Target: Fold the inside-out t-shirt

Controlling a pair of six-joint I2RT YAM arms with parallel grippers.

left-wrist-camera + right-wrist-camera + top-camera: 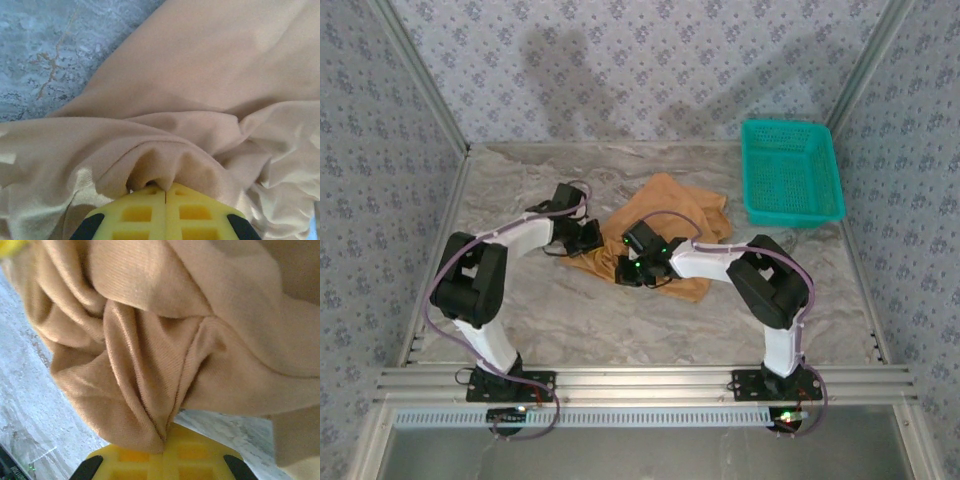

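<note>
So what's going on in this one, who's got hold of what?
Both arms are working on the tan t-shirt, which lies crumpled in the middle of the table and is not yet folded. The left gripper is shut on a bunched fold of the cloth, and the right gripper on another. A green basket sits apart at the far right.

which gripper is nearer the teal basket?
The right gripper, pinching the t-shirt at its front edge; the left gripper grips the shirt's left edge, farther from the basket.
</note>
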